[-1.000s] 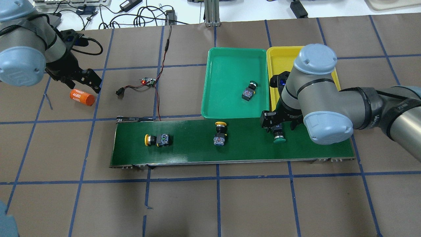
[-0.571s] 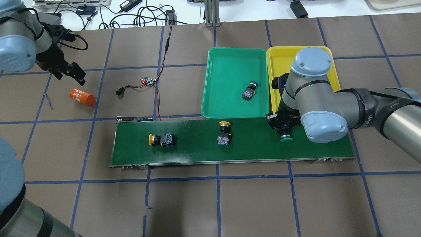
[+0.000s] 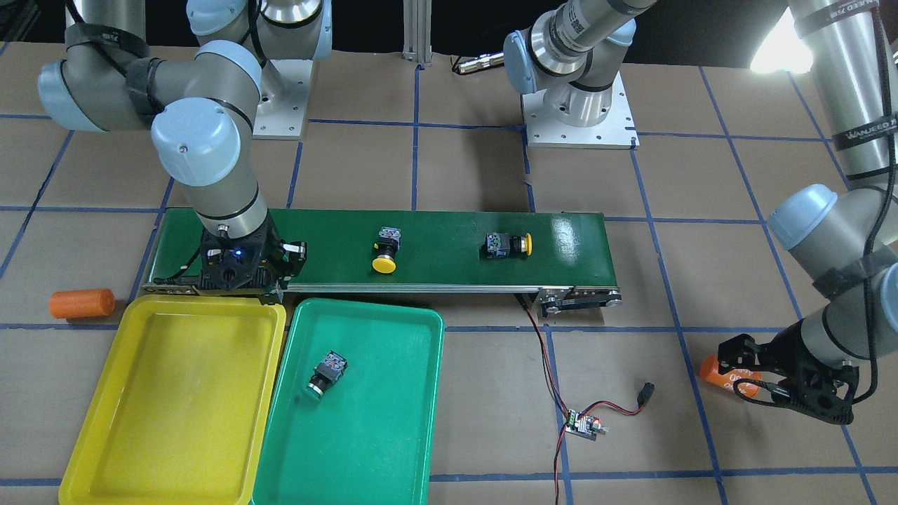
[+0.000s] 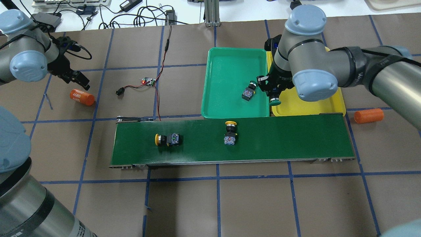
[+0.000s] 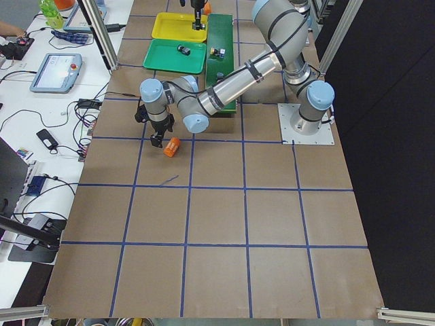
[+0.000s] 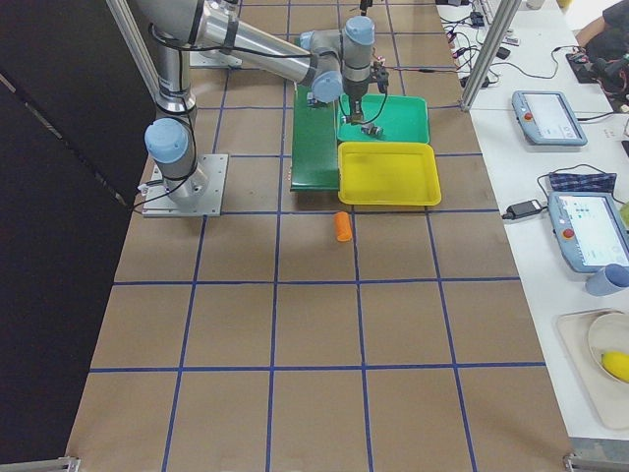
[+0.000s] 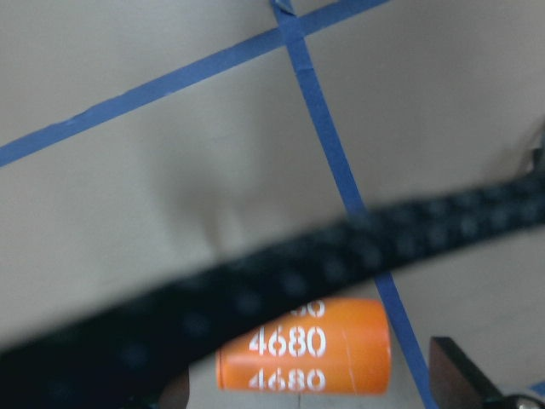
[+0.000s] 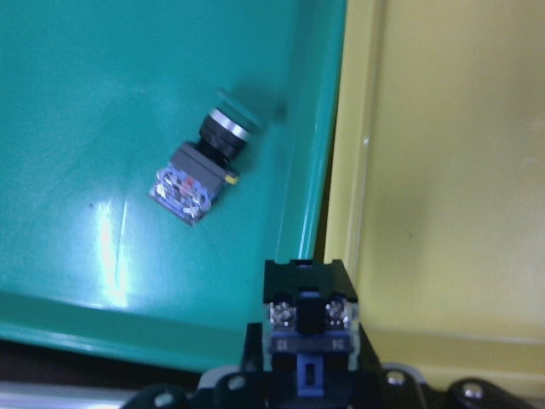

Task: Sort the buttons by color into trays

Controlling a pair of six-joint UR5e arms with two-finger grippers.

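My right gripper (image 4: pixel 274 94) is shut on a green-capped button (image 4: pixel 275 102), cap down, above the shared rim of the teal tray (image 4: pixel 227 72) and the yellow tray (image 4: pixel 307 108). The right wrist view shows that button's contact block (image 8: pixel 308 325) between the fingers, over the rim. A second green button (image 4: pixel 248 92) lies on its side in the teal tray. Two yellow buttons (image 4: pixel 167 139) (image 4: pixel 230 133) lie on the dark-green belt (image 4: pixel 289 141). At the far left my left gripper (image 4: pixel 80 80) is open, just above an orange cylinder (image 4: pixel 82 97).
A second orange cylinder (image 4: pixel 368 116) lies right of the yellow tray. A small circuit board (image 4: pixel 148 81) with red and black wires lies left of the teal tray. Nothing lies in the yellow tray. A blurred cable crosses the left wrist view.
My right gripper has lifted the green button off the belt's right end and carried it back to the tray rims. The yellow buttons drifted right on the belt. The left gripper came down toward the orange cylinder.
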